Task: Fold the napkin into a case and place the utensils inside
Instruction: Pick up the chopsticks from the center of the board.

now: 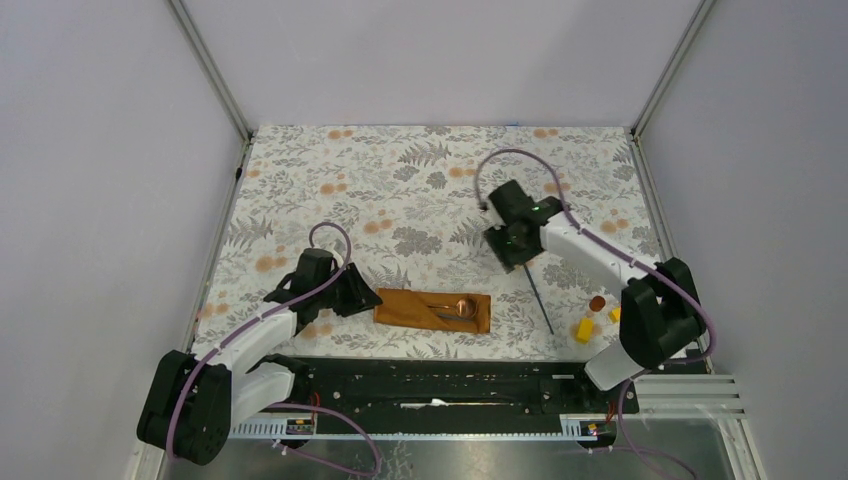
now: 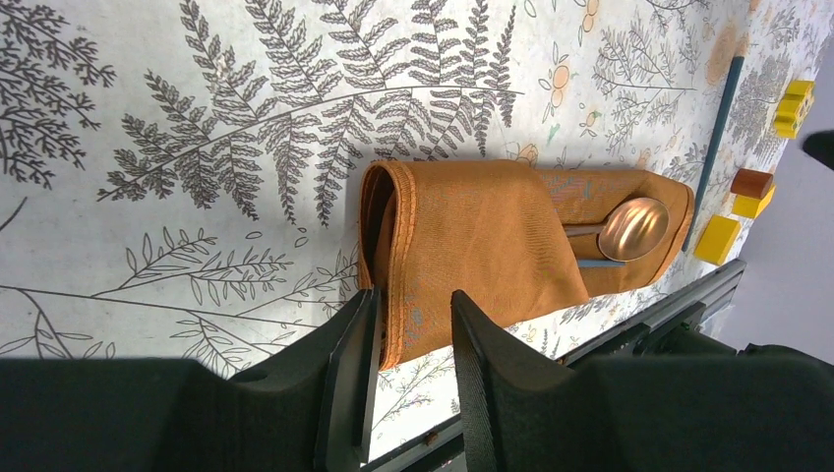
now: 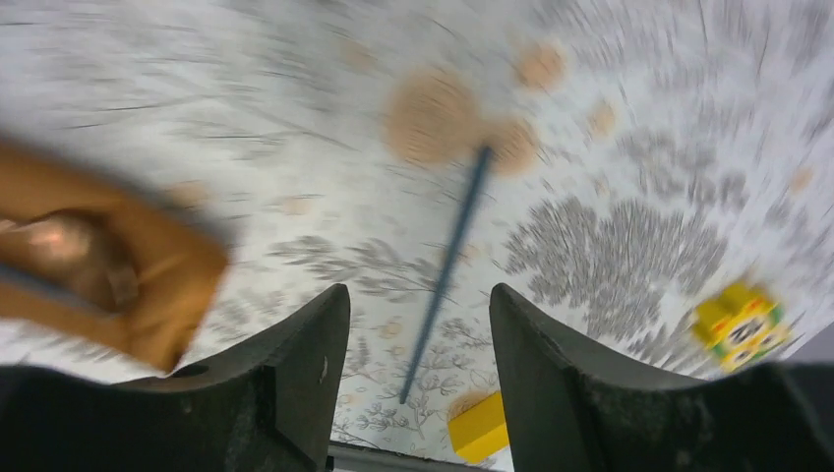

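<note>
Currently left hand [image 2: 413,300] narrowly parted at case [image 2: 472,236] edge; right hand [image 3: 418,292] wide near rod [image 3: 452,256]

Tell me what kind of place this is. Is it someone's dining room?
Most likely a robot lab's test booth, not a home. Plain walls on metal posts box the flowery tablecloth in, and two robot arms, left and right, stand on a black rail at its edge.

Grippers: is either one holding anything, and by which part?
Nothing is held. The right gripper is open above the dark rod; the left gripper, also open, frames a corner of the case.
</note>
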### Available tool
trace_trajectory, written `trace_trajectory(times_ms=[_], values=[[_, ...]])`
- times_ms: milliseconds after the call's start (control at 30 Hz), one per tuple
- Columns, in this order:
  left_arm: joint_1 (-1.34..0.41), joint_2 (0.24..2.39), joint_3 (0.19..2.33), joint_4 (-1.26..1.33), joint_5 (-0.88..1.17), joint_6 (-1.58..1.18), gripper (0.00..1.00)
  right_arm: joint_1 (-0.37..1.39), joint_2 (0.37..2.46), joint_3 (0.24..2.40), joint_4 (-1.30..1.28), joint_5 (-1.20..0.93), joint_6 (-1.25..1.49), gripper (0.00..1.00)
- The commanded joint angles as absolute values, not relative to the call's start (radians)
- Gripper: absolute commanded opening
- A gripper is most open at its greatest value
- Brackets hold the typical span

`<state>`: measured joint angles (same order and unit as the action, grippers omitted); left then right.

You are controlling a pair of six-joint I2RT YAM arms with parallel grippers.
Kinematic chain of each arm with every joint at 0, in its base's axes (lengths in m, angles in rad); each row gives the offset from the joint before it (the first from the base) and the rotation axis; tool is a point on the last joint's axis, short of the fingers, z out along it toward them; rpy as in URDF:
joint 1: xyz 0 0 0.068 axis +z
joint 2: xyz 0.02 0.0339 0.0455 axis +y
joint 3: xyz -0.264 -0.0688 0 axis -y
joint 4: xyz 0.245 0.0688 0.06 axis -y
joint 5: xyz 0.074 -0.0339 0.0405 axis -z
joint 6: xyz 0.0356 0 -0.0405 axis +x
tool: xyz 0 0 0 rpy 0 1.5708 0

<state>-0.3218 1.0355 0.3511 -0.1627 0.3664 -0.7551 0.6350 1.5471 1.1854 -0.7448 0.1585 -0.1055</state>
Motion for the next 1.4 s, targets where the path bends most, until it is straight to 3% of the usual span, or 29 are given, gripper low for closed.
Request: trace_trajectory(times_ms=[0, 200, 467, 700, 867, 1100, 1367], values=[[-0.323, 1.02, 0.382, -0.117, 0.392, -0.734, 0.38, 0.436, 1.569, 1.057, -0.698, 0.074, 0.028, 0.6], [-0.324, 1.019, 0.393, -0.123, 0.405, -0.728, 0.4, 0.361, 1.704, 1.05, -0.637, 0.003, 0.038, 0.57], [-0.324, 1.005, 0.409, -0.142, 0.405, -0.718, 0.41, 0.302, 1.802, 1.04, -0.584, 0.002, 0.023, 0.43], [-0.324, 1.02, 0.409, -0.137, 0.411, -0.715, 0.41, 0.282, 1.844, 1.051, -0.586, -0.115, 0.005, 0.14], [-0.324, 1.037, 0.401, -0.129, 0.406, -0.719, 0.4, 0.289, 1.757, 1.055, -0.597, -0.083, -0.036, 0.0], [-0.324, 1.041, 0.395, -0.141, 0.37, -0.73, 0.41, 0.547, 1.595, 1.15, -0.765, -0.035, -0.098, 0.0], [-0.324, 1.061, 0.381, -0.129, 0.372, -0.741, 0.4, 0.84, 1.681, 1.278, -0.99, -0.081, -0.159, 0.0]])
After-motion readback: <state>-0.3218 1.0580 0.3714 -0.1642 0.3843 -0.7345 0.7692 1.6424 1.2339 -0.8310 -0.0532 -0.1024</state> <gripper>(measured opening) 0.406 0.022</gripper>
